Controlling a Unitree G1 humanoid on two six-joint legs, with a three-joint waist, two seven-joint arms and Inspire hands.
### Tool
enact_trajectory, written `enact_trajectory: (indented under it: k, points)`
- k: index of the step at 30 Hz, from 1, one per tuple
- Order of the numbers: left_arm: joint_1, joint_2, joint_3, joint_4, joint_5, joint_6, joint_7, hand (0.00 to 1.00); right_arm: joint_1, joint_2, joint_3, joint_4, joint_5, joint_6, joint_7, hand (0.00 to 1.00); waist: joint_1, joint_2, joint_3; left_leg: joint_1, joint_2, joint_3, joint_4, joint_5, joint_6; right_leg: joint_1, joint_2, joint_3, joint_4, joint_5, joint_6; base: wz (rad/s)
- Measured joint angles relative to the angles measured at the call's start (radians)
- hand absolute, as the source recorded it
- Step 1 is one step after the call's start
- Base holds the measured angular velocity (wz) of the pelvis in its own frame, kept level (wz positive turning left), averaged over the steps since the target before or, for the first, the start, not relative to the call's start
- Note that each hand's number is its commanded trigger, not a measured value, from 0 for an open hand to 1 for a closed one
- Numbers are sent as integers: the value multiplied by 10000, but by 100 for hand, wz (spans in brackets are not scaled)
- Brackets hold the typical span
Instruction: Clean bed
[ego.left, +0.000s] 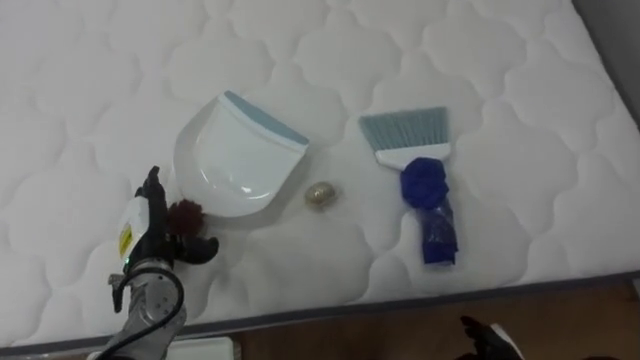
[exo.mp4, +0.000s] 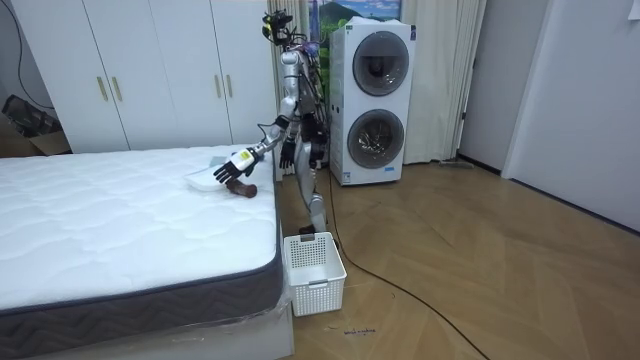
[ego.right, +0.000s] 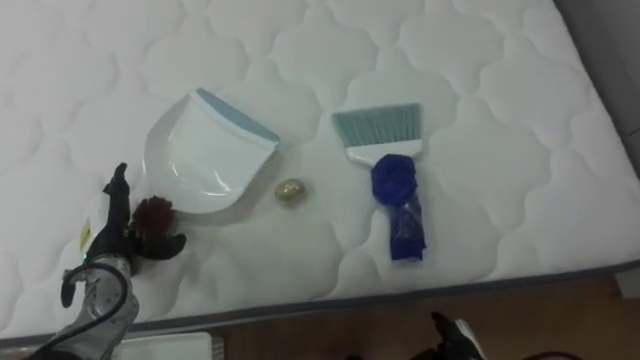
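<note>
While the robot stands at the side of the mattress (ego.left: 520, 150), everything it needs lies around the white dustpan (ego.left: 232, 158), which rests flat with its blue lip pointing away from the edge. I'd guess the dustpan is thin plastic: light, stiff and likely to skate on the quilted cover if nudged. The dark red wrapped handle, on the side nearest the robot, looks like the place to take it.

To the right of the dustpan lies the brush (ego.left: 418, 170), bristles pointing away. Its blue-wrapped handle (ego.left: 432, 215) looks like the obvious grip, firm and not slippery. Between the dustpan and the brush sits a small crumpled ball (ego.left: 320, 194), which is probably weightless and would roll from a careless sweep. At the dustpan's near left rim is its long, dark red wrapped handle.

The left hand (ego.left: 150, 238) hovers beside that handle with thumb and fingers spread wide, holding nothing. From across the room it looks raised clear of the cover. The right hand (ego.left: 492, 338) is low, off the mattress edge, and I cannot tell how its fingers are set.
</note>
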Motion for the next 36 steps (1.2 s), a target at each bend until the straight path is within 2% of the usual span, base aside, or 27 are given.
enact_trajectory:
  k: [4, 11, 21, 24, 28, 30, 33, 36]
  points:
    - [-147, 172, 1, 1, -13, -1, 11, 0, -60, -117, 354, -35, 525, -2, 8, 0, 13, -36, 49, -343, -20, 7, 250, 0, 0, -371, -93, -125, 336, -61, -48, 0]
    - [-251, 177, -1, 1, -14, -1, 211, 0, -155, -182, 640, -51, 1134, 16, 13, 0, 11, -48, 66, -1045, -25, 61, 815, -3, 3, -1010, -209, -287, 810, -123, -151, 3]
    - [-246, 178, -47, 279, -20, 56, 265, 0, -289, -217, 713, -89, 1489, 47, 7, 0, 12, 4, 147, -1479, -5, 110, 1018, -16, 10, -1467, -304, -346, 1270, -210, -310, 5]
    - [-494, 237, -51, 731, -31, 65, 390, 0, -382, -313, 712, -112, 1491, 25, 33, 0, -24, -7, 151, -1743, -19, 241, 1254, -17, 15, -1842, -400, -323, 1691, -281, -331, -3]
    - [-944, 299, -53, 1326, -248, 142, 372, 0, -555, -343, 707, -105, 1477, 25, 96, 0, -105, 29, 207, -2153, 143, 402, 1812, -44, 19, -2057, -384, -381, 1883, -302, -358, 3]
    - [-1082, 297, -96, 1429, -246, 157, 340, 0, -588, -343, 710, -113, 1489, 24, 95, 0, -136, 14, 300, -2192, 155, 402, 1887, -62, 22, -2083, -397, -409, 1979, -327, -404, 3]
    - [-1163, 303, -96, 1433, -248, 170, 323, 0, -618, -375, 709, -225, 1523, 15, 91, 0, -143, 1, 314, -2414, 238, 537, 2077, -293, 17, -2416, -393, -331, 2321, -384, -470, -6]
    - [-1270, 394, -187, 1435, -405, 171, 290, 0, -710, -378, 716, -432, 1544, 15, 52, 0, -299, -26, 330, -2875, 290, 627, 2452, -320, 40, -2861, -415, -278, 2607, -413, -513, -6]
